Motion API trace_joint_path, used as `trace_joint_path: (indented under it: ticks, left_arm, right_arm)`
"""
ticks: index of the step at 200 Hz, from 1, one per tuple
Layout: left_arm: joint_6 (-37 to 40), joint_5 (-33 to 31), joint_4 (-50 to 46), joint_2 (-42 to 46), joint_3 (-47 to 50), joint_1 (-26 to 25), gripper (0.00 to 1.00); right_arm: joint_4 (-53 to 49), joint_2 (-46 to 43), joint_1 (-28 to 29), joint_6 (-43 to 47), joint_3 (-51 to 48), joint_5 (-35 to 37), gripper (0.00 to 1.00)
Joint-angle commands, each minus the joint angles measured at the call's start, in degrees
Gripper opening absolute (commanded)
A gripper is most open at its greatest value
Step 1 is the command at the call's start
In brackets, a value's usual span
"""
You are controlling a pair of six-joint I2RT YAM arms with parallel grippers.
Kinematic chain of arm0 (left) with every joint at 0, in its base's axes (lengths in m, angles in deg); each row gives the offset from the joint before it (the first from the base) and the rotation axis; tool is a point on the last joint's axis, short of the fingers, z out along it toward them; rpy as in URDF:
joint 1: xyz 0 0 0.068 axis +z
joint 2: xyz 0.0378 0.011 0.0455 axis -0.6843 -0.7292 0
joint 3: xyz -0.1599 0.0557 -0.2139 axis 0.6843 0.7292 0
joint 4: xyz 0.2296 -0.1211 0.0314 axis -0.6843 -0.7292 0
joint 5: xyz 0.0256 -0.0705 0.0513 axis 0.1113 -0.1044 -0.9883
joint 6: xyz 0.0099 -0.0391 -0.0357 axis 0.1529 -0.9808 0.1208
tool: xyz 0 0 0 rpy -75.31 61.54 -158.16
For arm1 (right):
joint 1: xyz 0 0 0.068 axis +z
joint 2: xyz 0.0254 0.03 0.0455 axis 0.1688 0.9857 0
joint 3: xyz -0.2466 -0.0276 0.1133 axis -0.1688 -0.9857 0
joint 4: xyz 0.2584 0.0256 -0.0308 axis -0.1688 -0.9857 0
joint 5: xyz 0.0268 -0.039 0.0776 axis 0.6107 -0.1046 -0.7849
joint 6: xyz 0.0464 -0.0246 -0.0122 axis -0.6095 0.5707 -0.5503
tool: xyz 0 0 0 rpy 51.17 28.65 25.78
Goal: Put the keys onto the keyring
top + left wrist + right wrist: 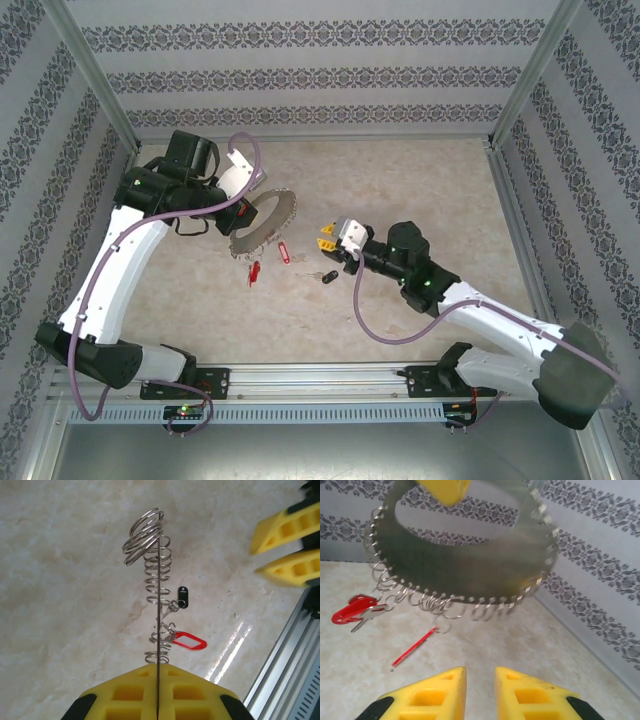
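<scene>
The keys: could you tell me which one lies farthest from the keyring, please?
The black-headed key, lying alone below the right gripper; both red-tagged keys hang from the keyring.

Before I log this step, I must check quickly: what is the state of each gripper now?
Left gripper: closed, holding the keyring by its edge.
Right gripper: jaws open, holding nothing.

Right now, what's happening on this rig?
Left gripper is shut on the keyring, holding it on edge above the table. One red-tagged key looks to hang from its rim. The other red-tagged key hangs there too; the black key lies on the table. Right gripper hovers near the ring, jaws slightly apart, empty.
</scene>
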Motion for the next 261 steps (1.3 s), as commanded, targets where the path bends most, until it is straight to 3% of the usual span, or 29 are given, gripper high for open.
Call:
trace_joint_path:
  ticks: [1, 70, 118, 134, 151, 261]
  left_arm:
    - [2.44, 0.23, -4.60, 0.56, -4.11, -1.60, 0.00]
    - [3.34, 1.75, -3.19, 2.03, -5.22, -2.36, 0.00]
    - [3.29, 2.49, -2.42, 2.94, -4.45, -2.31, 0.00]
    - [3.26, 2.65, -2.13, 3.02, -4.25, -2.46, 0.00]
    - [3.23, 2.85, -1.91, 3.02, -4.26, -2.45, 0.00]
    - [2.80, 3.75, -0.84, 3.69, -4.13, -2.46, 0.00]
  right_arm:
    - [6.47, 1.84, 3.56, -3.53, -1.16, 1.54, 0.21]
    - [17.04, 9.93, 11.19, -7.13, -0.20, 6.53, 0.19]
    - [21.69, 16.17, 11.42, -7.89, 1.94, 6.50, 0.20]
    - [22.40, 17.71, 11.42, -8.11, 2.69, 5.94, 0.14]
    - [22.93, 19.01, 11.55, -8.75, 3.46, 5.32, 0.16]
    - [25.27, 21.11, 12.47, -8.69, 3.66, 7.05, 0.16]
